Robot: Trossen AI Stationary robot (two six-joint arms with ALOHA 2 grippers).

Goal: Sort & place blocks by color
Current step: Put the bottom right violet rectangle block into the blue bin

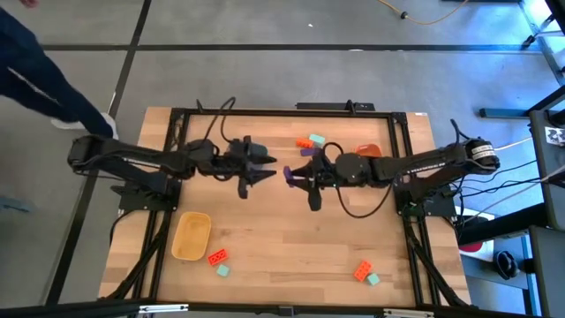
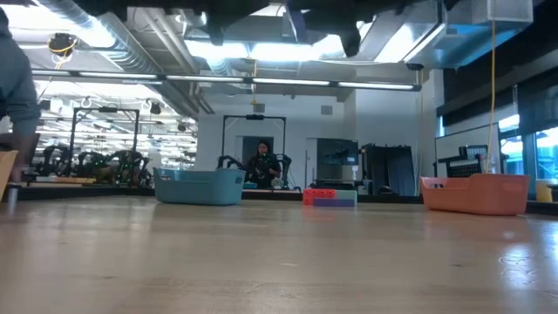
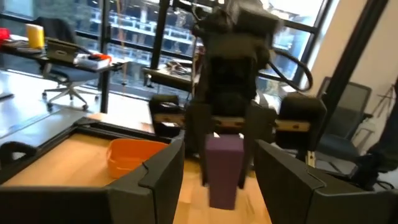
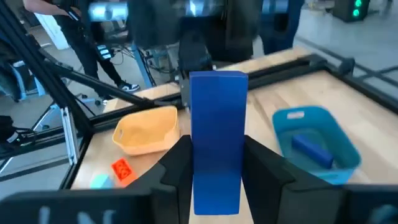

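Block (image 4: 309, 147) lies in blue tub (image 4: 341, 162); yellow tub (image 4: 144, 133) holds nothing.

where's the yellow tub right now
In the high view the yellow tub sits on the table's near-left part, below the left arm, with an orange-red block and a mint-green block beside it.

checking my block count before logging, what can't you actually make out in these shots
- Blue tub: missing from the high view, probably under the left arm.
- Orange tub: right arm covers part in the high view; its wall hides the inside in the low view.
- Purple block, held in the jaws of the right gripper: partly out of the low view, above its top edge.
- Left gripper, open opposite it: likewise partly above that edge.
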